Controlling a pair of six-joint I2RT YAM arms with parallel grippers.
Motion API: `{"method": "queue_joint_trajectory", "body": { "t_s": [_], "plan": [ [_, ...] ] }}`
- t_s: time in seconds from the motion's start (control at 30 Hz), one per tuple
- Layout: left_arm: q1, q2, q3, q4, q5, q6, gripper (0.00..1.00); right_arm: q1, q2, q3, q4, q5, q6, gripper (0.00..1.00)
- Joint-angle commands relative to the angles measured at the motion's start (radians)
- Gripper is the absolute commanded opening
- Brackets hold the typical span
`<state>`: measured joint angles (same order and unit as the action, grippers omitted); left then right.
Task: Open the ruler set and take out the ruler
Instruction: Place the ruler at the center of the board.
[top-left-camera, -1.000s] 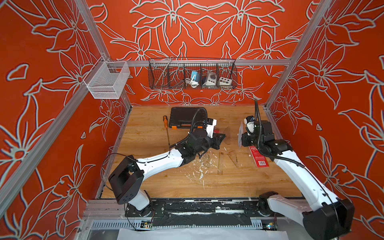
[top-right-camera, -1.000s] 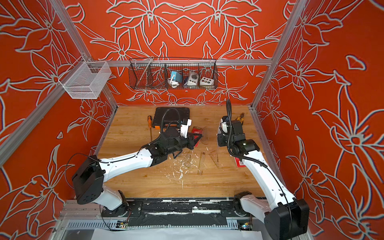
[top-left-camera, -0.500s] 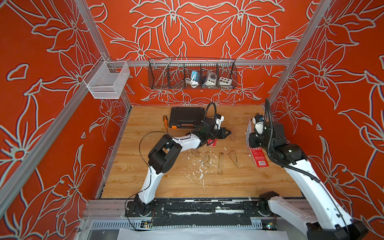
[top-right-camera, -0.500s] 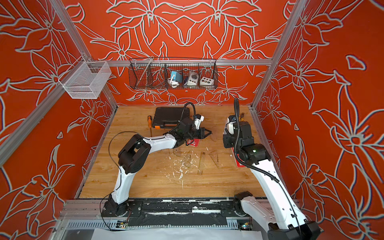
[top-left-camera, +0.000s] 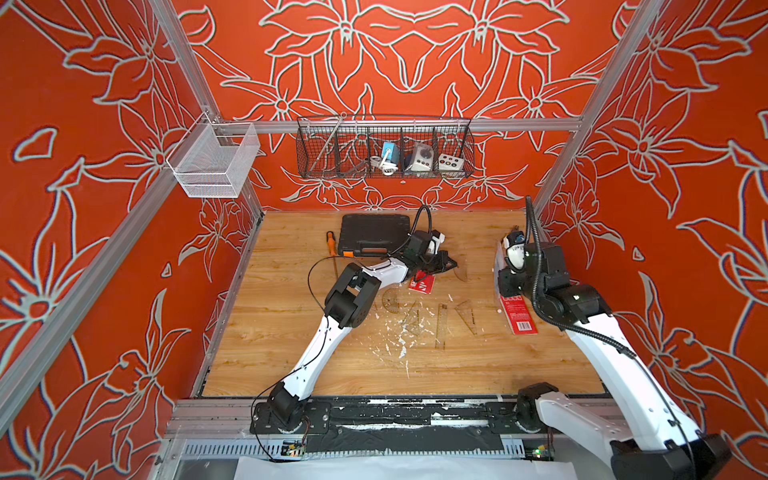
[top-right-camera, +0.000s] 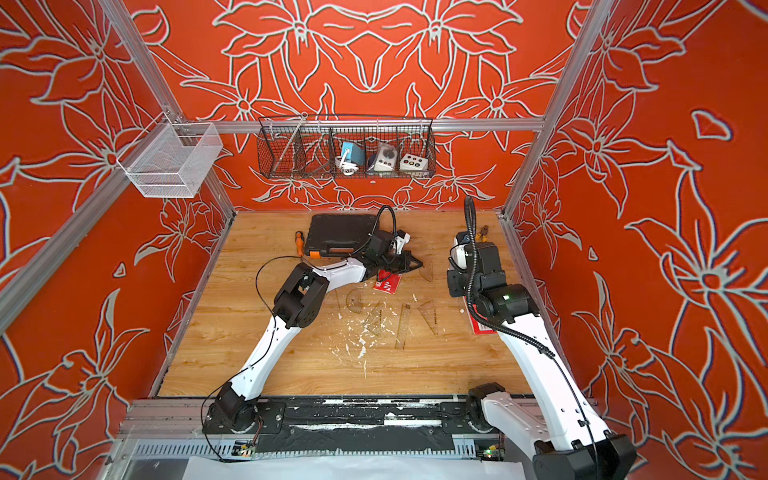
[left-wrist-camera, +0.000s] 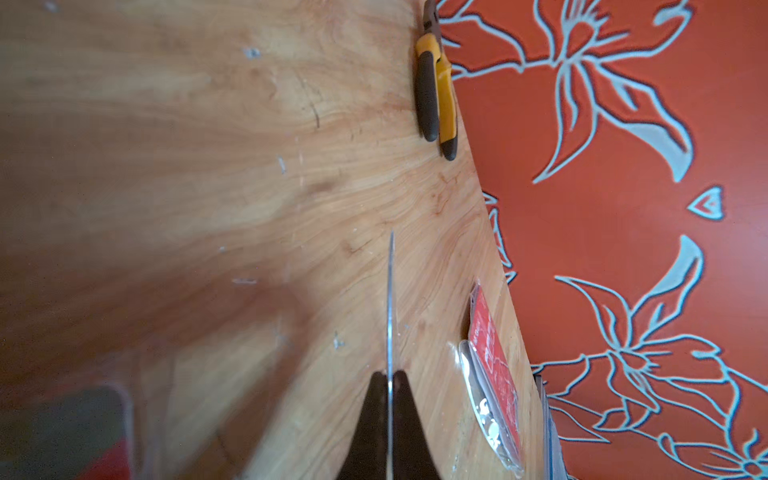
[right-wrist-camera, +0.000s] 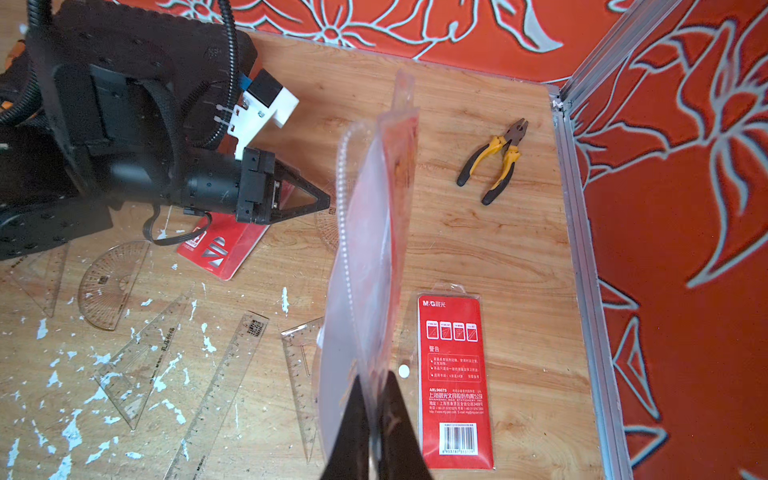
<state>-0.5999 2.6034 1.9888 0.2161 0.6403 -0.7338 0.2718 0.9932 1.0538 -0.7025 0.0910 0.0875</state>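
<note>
**Ruler set: one piece out, pouch in hand**

A wooden tabletop (top-left-camera: 291, 332), flecked with white debris, sits inside orange flower-patterned walls. The right gripper (right-wrist-camera: 374, 384) is clenched on one end of the ruler set pouch (right-wrist-camera: 370, 270), which stands on edge right of centre in both top views. The left gripper (top-left-camera: 454, 264) is clamped on a thin clear protractor (left-wrist-camera: 390, 299), near the pouch but apart from it. A straight ruler (right-wrist-camera: 224, 382) and set squares (right-wrist-camera: 137, 365) lie loose at centre.

Recommendation: hold the pouch steady, carry the piece well aside and lay it flat before letting go, as thin plastic may flex or slip.

Against a second ago, the left elbow has swung from lower left toward centre, and the right wrist sits farther right.
</note>
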Motion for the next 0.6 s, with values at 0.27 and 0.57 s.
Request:
{"method": "queue_joint_trajectory", "body": {
  "t_s": [0.27,0.57],
  "plan": [
    [-0.002,0.025,0.042,-0.076,0.012,0.006,0.21,-0.015,-0.006,0.002,0.028,0.0,-0.006,0.0],
    [-0.001,-0.046,0.024,-0.098,-0.001,0.037,0.29,-0.015,-0.031,-0.008,0.026,-0.023,0.01,0.0]
  ]
}}
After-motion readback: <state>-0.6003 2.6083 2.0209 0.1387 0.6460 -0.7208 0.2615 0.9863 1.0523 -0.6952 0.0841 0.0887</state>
